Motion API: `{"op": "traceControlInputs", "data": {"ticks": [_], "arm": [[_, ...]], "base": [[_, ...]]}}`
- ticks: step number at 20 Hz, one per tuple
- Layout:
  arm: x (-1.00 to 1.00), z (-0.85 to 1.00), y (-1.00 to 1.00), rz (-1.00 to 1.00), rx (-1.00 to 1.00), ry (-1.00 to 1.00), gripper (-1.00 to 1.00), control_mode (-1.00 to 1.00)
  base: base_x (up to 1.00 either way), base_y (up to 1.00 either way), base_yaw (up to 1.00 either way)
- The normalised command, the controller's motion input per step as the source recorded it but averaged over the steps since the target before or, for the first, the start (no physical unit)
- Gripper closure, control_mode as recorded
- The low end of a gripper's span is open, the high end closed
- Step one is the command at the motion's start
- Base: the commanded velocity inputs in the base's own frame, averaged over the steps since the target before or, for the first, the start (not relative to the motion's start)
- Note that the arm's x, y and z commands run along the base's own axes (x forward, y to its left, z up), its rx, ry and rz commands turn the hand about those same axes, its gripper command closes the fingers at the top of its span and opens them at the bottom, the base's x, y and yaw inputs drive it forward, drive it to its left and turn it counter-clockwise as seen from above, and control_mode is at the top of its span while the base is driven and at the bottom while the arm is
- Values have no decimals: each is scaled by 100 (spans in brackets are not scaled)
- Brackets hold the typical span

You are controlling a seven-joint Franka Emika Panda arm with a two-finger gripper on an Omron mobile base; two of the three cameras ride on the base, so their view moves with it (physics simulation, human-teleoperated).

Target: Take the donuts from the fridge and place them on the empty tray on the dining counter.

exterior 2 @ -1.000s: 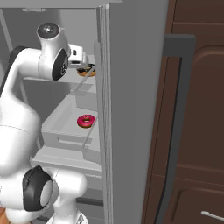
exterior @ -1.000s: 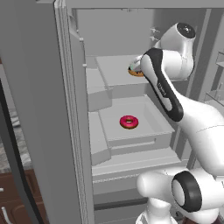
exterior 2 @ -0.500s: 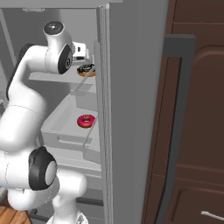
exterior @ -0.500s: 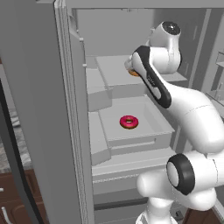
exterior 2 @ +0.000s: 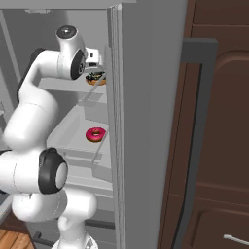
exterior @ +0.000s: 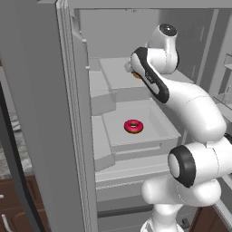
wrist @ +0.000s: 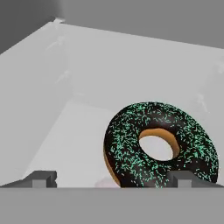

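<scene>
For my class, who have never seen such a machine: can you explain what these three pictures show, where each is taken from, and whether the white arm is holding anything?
These are computer-rendered pictures of a white robot arm reaching into an open grey fridge. Two cameras ride on the robot's base behind the arm, one to its left and one to its right, so they show the same scene from two sides. The third camera sits on the hand and looks along the gripper; its two small dark fingertips rise at the bottom of that picture.

On an upper shelf lies a chocolate donut with light sprinkles, right in front of the gripper. On a lower shelf lies a red donut.

The gripper is open and holds nothing yet. One fingertip stands close by the chocolate donut's edge.
</scene>
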Motion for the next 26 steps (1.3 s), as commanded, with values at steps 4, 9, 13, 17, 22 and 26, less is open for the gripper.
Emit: {"op": "traceControlInputs", "data": {"ticks": [4,9,13,17,22,26], "arm": [[46,-10,0,0,0,1,-100,-100],[30,-15,1,0,0,4,-100,-100],[16,-13,4,0,0,4,-100,-100],[20,-18,2,0,0,3,-100,-100],[11,-26,1,0,0,5,-100,-100],[-7,-40,0,0,0,17,-100,-100]], "base": [[0,0,0],[0,0,0],[0,0,0],[0,0,0],[0,0,0],[0,0,0]]}}
